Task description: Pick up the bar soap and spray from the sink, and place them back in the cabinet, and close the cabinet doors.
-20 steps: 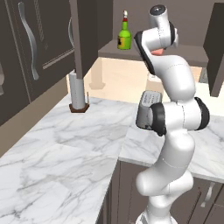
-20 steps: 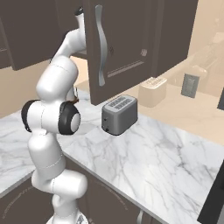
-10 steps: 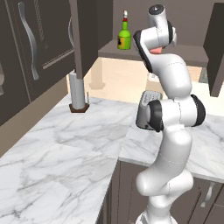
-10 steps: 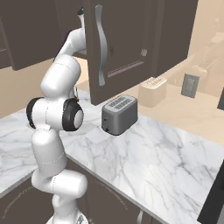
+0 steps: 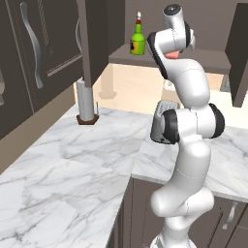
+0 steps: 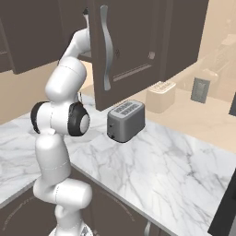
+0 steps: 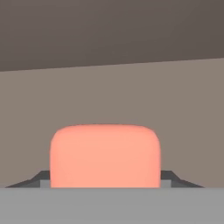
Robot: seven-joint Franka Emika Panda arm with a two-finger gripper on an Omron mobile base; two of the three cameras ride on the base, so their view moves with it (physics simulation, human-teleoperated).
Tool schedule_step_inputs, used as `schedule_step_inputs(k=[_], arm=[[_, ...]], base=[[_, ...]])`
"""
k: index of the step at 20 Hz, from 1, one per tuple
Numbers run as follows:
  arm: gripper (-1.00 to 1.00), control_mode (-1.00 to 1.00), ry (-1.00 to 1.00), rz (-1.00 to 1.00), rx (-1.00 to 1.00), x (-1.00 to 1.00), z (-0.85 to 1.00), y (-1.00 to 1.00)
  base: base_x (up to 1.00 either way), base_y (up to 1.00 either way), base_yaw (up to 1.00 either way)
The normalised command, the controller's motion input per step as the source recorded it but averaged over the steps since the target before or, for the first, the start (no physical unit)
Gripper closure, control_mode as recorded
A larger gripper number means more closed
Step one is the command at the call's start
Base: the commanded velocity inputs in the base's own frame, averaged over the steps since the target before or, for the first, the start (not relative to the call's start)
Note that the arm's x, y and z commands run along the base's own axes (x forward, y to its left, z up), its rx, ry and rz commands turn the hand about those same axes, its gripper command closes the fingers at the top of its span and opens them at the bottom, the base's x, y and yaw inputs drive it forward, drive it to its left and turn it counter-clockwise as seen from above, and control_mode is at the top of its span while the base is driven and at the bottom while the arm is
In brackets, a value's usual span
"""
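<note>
The salmon-pink bar soap (image 7: pixel 105 155) sits between my gripper's (image 7: pixel 105 180) two dark fingertips (image 7: pixel 40 178), which are shut on it. In the left base view the soap (image 5: pixel 170 54) shows as a pink spot under my raised hand, just above the brown shelf (image 5: pixel 203 60) of the open cabinet. The green spray (image 5: pixel 137 40) stands upright on the same shelf, to the left of my hand. One of the cabinet doors (image 6: pixel 131 46) stands open with its curved silver handle (image 6: pixel 106 46) toward me; another open door (image 5: pixel 240 53) is at the right. The sink is out of view.
A grey toaster (image 6: pixel 125 120) sits on the marble counter (image 5: pixel 72 160) right behind my arm. A paper towel holder (image 5: pixel 87 99) stands at the back left and the toaster is reflected in the wall. An open door's edge (image 5: pixel 92 38) hangs left of the shelf.
My arm has shifted slightly, carrying the soap a little to the left at shelf height. The grip is unchanged and the spray has not moved.
</note>
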Motion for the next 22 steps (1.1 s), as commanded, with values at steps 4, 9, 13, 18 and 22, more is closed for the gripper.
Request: schedule_step_inputs(k=[4, 9, 13, 18, 22], arm=[[-1.0, -1.0, 0.0, 0.0, 0.0, 0.0, 0.0, 0.0], [-1.0, -1.0, 0.0, 0.0, 0.0, 0.0, 0.0, 0.0], [-1.0, -1.0, 0.0, 0.0, 0.0, 0.0, 0.0, 0.0], [-1.0, -1.0, 0.0, 0.0, 0.0, 0.0, -0.02, 0.0], [-1.0, -1.0, 0.0, 0.0, 0.0, -0.08, -0.1, 0.0]], base=[[0.0, 0.0, 0.0], [0.0, 0.0, 0.0], [0.0, 0.0, 0.0], [0.0, 0.0, 0.0], [0.0, 0.0, 0.0]])
